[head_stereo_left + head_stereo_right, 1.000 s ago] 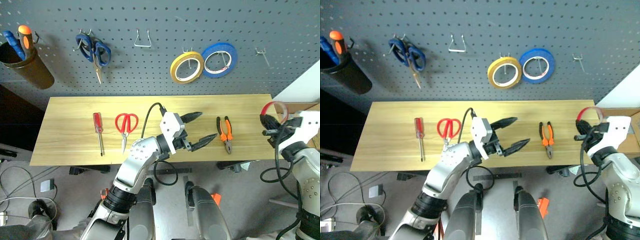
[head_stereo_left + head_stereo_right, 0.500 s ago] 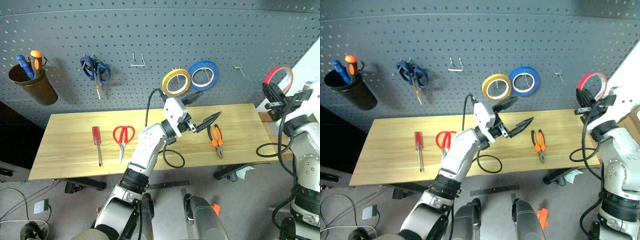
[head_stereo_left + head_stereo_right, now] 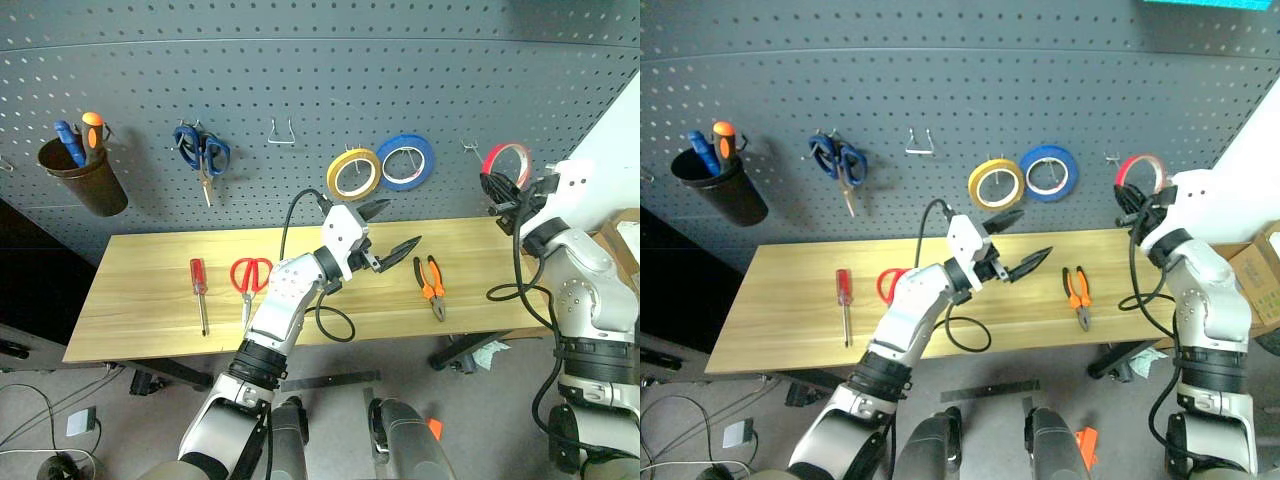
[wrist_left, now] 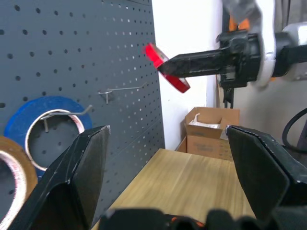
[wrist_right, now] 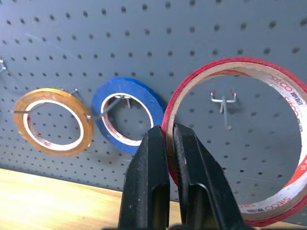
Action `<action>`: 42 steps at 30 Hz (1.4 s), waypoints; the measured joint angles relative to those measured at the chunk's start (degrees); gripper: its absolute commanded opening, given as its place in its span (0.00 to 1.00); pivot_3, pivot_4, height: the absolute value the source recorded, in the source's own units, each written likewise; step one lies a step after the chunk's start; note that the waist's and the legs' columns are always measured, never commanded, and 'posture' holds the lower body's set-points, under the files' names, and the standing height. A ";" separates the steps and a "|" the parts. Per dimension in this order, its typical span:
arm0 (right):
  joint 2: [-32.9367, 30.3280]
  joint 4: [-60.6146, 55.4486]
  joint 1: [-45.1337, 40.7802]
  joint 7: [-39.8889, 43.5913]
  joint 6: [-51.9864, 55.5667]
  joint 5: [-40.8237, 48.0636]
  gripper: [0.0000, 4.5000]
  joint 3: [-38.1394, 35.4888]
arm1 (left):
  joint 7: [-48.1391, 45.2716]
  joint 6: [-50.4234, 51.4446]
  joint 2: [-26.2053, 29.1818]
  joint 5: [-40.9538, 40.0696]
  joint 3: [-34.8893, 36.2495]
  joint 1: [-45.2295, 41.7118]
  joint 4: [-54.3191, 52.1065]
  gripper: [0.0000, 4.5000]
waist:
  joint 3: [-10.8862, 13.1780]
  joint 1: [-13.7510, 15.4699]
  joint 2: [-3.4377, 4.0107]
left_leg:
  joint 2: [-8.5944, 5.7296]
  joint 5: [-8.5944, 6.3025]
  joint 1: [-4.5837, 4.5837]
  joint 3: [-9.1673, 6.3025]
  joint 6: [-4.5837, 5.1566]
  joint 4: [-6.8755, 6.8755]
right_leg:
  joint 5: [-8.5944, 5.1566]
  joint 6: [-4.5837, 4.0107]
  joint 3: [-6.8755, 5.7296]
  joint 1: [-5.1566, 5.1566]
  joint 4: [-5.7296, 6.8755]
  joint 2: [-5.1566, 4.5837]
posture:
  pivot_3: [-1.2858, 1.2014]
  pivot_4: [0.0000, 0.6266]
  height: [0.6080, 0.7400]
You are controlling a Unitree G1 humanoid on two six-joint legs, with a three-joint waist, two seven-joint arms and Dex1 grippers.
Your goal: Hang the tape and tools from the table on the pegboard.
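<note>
Pegboard (image 3: pixel 300 90): a big dark grey wall full of small holes. All places below are told from it.
Table (image 3: pixel 140 300): a long light wood top, right below the pegboard.
Brown cup (image 3: pixel 88 182): hangs far to the left on the pegboard, with a blue handle and an orange handle sticking out.
Left gripper (image 3: pixel 390 232): up above the table, a little in front of the pegboard and below the yellow roll. Its two black fingers are wide apart and hold nothing.
Right gripper (image 5: pixel 168 158): up close to the pegboard's right side. Its fingers are pinched together on the rim of the red tape.
Red tape (image 5: pixel 235 139): a thin red ring, held up in front of the pegboard, with a bare metal hook (image 5: pixel 223 100) seen through its hole. It is to the right of the blue roll.
Blue roll (image 3: pixel 405 161): hangs on a pegboard hook.
Yellow roll (image 3: pixel 353 173): hangs just left of the blue roll.
Blue scissors (image 3: pixel 203 155): hang on the pegboard, left of the middle.
Red scissors (image 3: pixel 248 278): flat on the table below the pegboard.
Pliers (image 3: pixel 431 284): flat on the table, under the blue roll.
Red screwdriver (image 3: pixel 198 290): flat on the table, left of the red scissors.
</note>
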 measured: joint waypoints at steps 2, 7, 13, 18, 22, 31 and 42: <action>0.10 3.08 -0.75 0.78 -1.57 -0.93 0.01 0.12 | 0.02 0.19 0.15 0.02 0.02 0.49 -0.08 0.92 | -0.01 0.04 0.01 | 0.00 0.00 0.07 0.00 0.00 0.01 | 0.00 0.00 0.00 0.08 0.00 0.00 | 0.51 0.24 1.00; 0.33 7.98 -2.81 2.58 -4.28 -1.67 0.01 1.18 | 0.20 1.21 0.49 0.05 0.22 0.77 -0.61 0.92 | -0.01 0.11 0.01 | 0.00 0.01 0.23 0.00 0.02 0.02 | 0.00 0.00 0.01 0.22 0.03 0.00 | 0.52 0.25 1.00; 0.42 16.88 -6.89 4.48 -8.35 -3.45 0.01 1.33 | 0.31 2.31 1.28 0.08 0.45 1.47 -2.70 0.92 | -0.01 0.22 0.02 | 0.01 0.02 0.44 0.00 0.03 0.01 | 0.01 -0.02 0.02 0.41 0.05 0.00 | 0.53 0.26 1.00; 0.99 25.63 -10.65 6.03 -11.96 -5.21 0.01 2.17 | 0.58 3.36 1.67 0.15 0.94 2.06 -4.05 0.92 | -0.01 0.30 0.02 | 0.01 0.03 0.46 0.00 0.05 0.01 | 0.02 -0.03 0.03 0.41 0.08 0.01 | 0.54 0.27 1.00; 1.68 33.04 -14.38 6.36 -15.17 -6.87 0.01 2.96 | 1.19 4.04 1.90 0.32 0.95 2.77 -5.25 0.92 | -0.01 0.43 0.02 | 0.03 0.03 0.53 0.02 0.05 0.00 | 0.02 -0.04 0.06 0.45 0.09 0.02 | 0.54 0.27 1.00; 2.34 41.98 -19.49 4.87 -19.78 -9.74 0.49 3.41 | 1.67 5.17 2.60 0.34 0.95 3.51 -7.25 0.92 | -0.02 1.68 0.02 | 0.04 0.03 0.57 0.04 0.05 -0.01 | 0.03 -0.05 0.07 0.48 0.10 0.02 | 0.55 0.28 1.00; -0.09 23.24 -7.19 5.15 -11.59 -10.00 1.00 5.35 | 2.42 6.15 3.00 0.70 0.68 4.74 -7.42 0.92 | -0.02 2.99 0.04 | 0.05 0.03 0.55 0.03 0.05 -0.03 | 0.02 -0.07 0.07 0.50 0.06 0.01 | 0.53 0.32 1.00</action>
